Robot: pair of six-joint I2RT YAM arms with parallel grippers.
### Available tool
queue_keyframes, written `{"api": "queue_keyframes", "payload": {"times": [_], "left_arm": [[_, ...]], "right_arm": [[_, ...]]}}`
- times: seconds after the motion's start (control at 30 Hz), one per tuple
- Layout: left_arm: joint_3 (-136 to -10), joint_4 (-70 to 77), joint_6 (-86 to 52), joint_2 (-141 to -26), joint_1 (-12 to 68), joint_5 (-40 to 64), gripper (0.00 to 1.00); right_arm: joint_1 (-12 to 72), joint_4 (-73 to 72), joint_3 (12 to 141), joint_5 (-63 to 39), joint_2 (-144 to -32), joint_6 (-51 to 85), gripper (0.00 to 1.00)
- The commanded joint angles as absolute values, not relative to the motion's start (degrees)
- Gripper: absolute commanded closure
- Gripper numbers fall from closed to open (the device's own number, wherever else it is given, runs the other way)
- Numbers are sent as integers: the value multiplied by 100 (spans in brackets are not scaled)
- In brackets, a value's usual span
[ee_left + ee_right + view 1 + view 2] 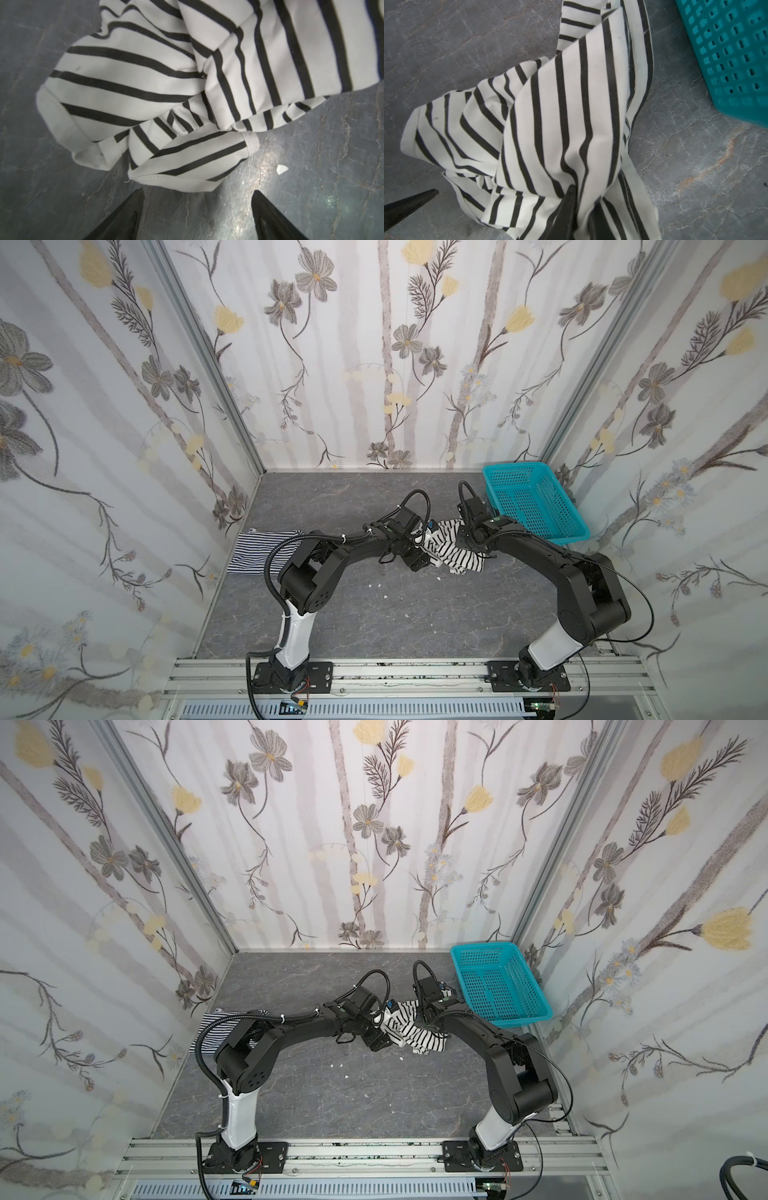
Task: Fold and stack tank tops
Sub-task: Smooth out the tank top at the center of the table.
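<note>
The white tank top with wide black stripes [453,553] [415,1031] lies crumpled on the grey table, between the two arms. My right gripper [584,199] is shut on a fold of it [571,114], and cloth bunches between the dark fingers. My left gripper [197,192] is open just off the top's hemmed edge [170,182], with only bare table between its fingers. The tank top with fine navy-and-white stripes [255,549] [205,1027] lies flat at the table's left edge, partly hidden behind the left arm.
A turquoise perforated basket [536,497] [498,977] [733,52] stands empty at the back right, close to the right arm. Small white scraps [376,585] [281,169] dot the table's middle. Patterned walls enclose the table on three sides.
</note>
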State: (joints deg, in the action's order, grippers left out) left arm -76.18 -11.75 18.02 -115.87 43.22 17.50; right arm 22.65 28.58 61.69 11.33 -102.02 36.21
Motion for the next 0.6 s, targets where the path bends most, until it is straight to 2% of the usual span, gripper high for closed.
{"api": "queue_keyframes", "payload": {"times": [0.0,0.13,0.23,0.3,0.37,0.43,0.5,0.57], "left_arm": [[-7674,-957,1761,-11703,4469,1465,18],[-7849,-854,1714,-11983,4612,1051,21],[-7980,-848,1697,-12147,4630,926,30],[-8011,-848,1679,-12181,4632,868,43],[-7954,-853,1749,-12160,4632,794,67],[-7832,-861,1856,-12072,4615,717,86],[-7667,-861,1957,-11908,4573,691,96],[-7468,-870,2031,-11655,4507,616,99]], "right_arm": [[2076,2215,5942,374,-10082,3691,88],[2041,1975,5764,-2,-10063,3691,88],[2036,1886,5663,-77,-10056,3692,88],[2030,1856,5610,-104,-10038,3709,88],[2014,1833,5573,-127,-9998,3721,87],[1982,1837,5564,-123,-9946,3721,85],[1930,1846,5566,-131,-9882,3724,83],[1907,1852,5579,-155,-9831,3711,83]]}}
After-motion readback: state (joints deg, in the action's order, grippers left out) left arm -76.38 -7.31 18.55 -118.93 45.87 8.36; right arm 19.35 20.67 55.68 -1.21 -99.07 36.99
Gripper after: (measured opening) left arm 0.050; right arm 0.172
